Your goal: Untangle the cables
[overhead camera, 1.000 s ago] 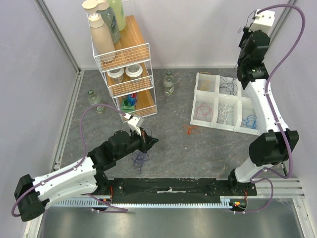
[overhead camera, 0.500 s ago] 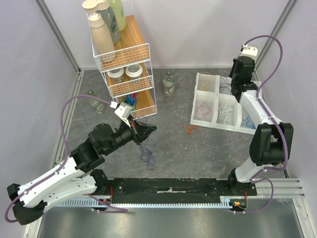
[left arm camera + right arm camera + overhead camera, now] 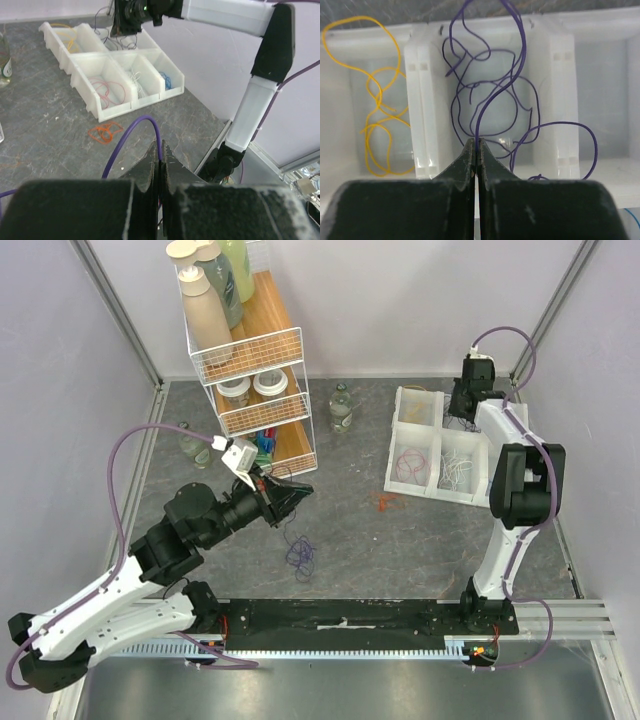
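My left gripper (image 3: 292, 490) is shut on a purple cable (image 3: 131, 135) and holds it above the table. The cable hangs down to a small purple tangle (image 3: 300, 558) on the table. My right gripper (image 3: 462, 412) is shut on another purple cable (image 3: 490, 100) over a back compartment of the white bin tray (image 3: 420, 487), where purple loops lie. A yellow cable (image 3: 375, 115) lies in the compartment beside it. Pink-red (image 3: 408, 465), white (image 3: 455, 468) and blue (image 3: 166, 80) cables lie in the front compartments. An orange-red cable (image 3: 385, 502) lies loose on the table.
A white wire shelf rack (image 3: 250, 370) with bottles and jars stands at the back left. Small glass bottles stand on the table by it, one (image 3: 341, 410) to its right and one (image 3: 190, 445) to its left. Walls close in the left, back and right sides.
My left gripper has risen and drawn back left, pulling the purple cable up from its tangle. My right arm has swung down to the tray's back compartment with its purple cable.
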